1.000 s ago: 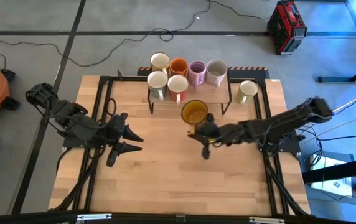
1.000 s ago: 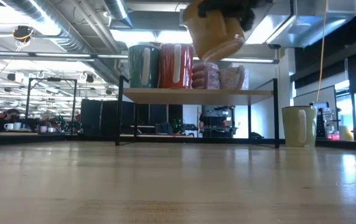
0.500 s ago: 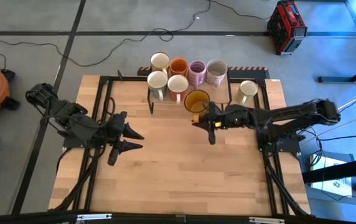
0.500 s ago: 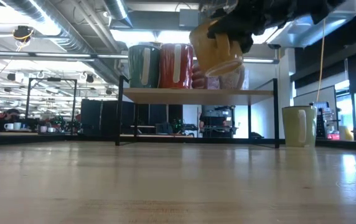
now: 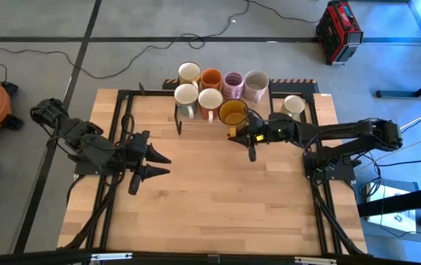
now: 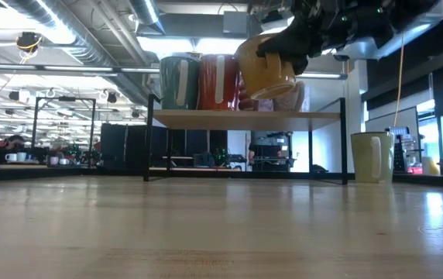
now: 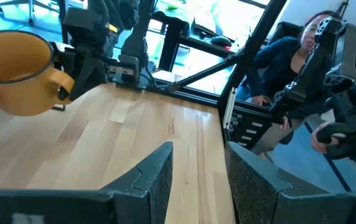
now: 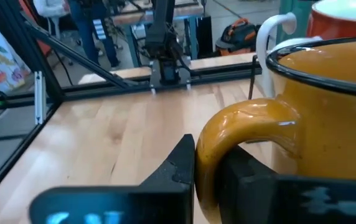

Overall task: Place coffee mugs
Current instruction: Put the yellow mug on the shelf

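The amber-yellow mug (image 5: 233, 112) hangs in my right gripper (image 5: 244, 137), which is shut on its handle. It sits tilted in the air just above the front edge of the shelf (image 6: 245, 118), right of the red mug. Two rows of mugs stand on the shelf. The far row holds a cream (image 5: 189, 71), an orange (image 5: 211, 76), a lilac (image 5: 233, 81) and a grey one (image 5: 256, 82). The near row holds a green and a red one. Another cream mug (image 5: 293, 105) stands on the table right of the shelf. My left gripper (image 5: 155, 163) is open over the table's left middle. My right gripper pinches the amber mug's loop handle (image 8: 246, 121) between its two fingers (image 8: 179, 167), coming roughly level from the table's right. The mug (image 6: 266, 66) is lifted clear and tilted, above the shelf board.
The shelf's dark frame legs (image 5: 179, 121) stand on the table's far middle. A black rail frame (image 5: 126, 125) runs along the table's sides. Bare wood fills the near half. A seated person (image 7: 302, 59) shows beyond the table's right side.
My right gripper has carried the amber mug from over the table's middle toward the far edge, up to the shelf's front beside the red mug. The mug has stayed tilted in the hold. My left arm has kept still.
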Tool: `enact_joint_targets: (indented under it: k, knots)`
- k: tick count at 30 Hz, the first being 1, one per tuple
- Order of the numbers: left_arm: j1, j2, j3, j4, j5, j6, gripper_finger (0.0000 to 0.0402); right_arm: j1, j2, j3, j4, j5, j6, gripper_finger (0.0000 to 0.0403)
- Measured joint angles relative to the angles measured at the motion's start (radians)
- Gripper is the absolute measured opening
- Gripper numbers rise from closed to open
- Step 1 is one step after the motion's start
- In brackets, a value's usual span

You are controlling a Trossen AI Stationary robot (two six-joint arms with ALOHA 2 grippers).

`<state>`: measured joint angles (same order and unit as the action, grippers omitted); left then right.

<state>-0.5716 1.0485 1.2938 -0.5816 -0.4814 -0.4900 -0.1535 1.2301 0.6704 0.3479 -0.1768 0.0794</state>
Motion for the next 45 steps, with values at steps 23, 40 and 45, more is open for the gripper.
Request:
enact_joint_targets:
  k: [23,40,45]
  knots:
    - [0.0,0.0,0.0,0.0,-0.027,-0.004,0.0141,-0.072,0.007,-0.09,0.146,-0.056,0.014,0.0018]
    - [0.0,0.0,-0.001,0.009,-0.036,-0.004,0.0141,-0.108,0.058,-0.09,0.183,-0.097,0.004,0.0018]
    - [0.0,0.0,-0.001,0.01,-0.036,-0.004,0.0141,-0.124,0.058,-0.09,0.184,-0.105,0.019,0.0018]
